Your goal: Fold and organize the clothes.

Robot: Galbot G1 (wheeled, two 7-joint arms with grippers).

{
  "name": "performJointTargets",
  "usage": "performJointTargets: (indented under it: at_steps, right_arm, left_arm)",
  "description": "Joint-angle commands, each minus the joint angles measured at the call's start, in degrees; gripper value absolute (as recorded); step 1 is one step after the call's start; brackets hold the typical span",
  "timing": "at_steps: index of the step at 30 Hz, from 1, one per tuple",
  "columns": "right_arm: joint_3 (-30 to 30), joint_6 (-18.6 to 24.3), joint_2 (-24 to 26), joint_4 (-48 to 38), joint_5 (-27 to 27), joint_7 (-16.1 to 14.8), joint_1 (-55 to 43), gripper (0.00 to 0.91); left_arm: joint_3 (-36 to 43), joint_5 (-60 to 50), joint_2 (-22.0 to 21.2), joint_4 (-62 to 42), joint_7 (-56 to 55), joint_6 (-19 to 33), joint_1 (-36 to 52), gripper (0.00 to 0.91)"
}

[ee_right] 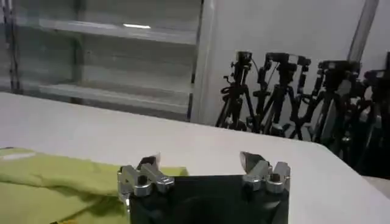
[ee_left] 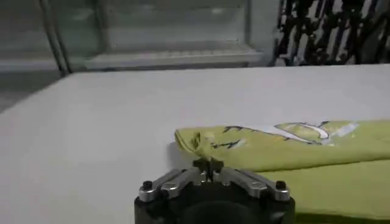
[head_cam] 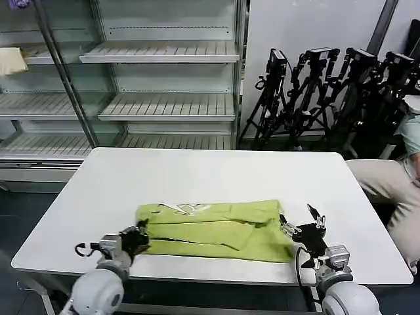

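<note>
**Around the work area: table, shelving, tripods**

A white table (head_cam: 197, 174) with rounded corners fills the foreground, its top plain and smooth. Behind it stands a glass-fronted display case with slatted white shelves (head_cam: 164, 51) stacked in tiers. A pale cream cloth (head_cam: 12, 60) lies on one of the upper shelves at the far left. To the right of the case, against a light wall, a cluster of black tripods (head_cam: 328, 98) stands close together on the floor. A person in light trousers (head_cam: 384, 187) sits at the right edge, near the table's far right corner.
</note>
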State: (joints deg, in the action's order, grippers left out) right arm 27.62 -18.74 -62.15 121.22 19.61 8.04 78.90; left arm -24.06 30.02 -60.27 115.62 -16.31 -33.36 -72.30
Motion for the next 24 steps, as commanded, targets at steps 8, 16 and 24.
performJointTargets:
  at_steps: [8,16,24]
  right_arm:
    - [0.23,0.16,-0.25,0.17,0.0,-0.04,0.09,0.907]
    - [2.29,0.29,-0.19,0.95,0.14,0.01,1.81,0.907]
    - [5.47,0.18,0.02,2.41,0.66,-0.05,3.26,0.907]
  left_arm:
    - [-21.94,-3.52,18.95,-5.14,10.39,0.37,-4.21,0.01]
    - [-11.6,-8.83,13.05,5.81,10.13,0.45,-2.76,0.01]
    - [2.15,-10.22,6.12,10.52,9.99,0.28,2.22,0.01]
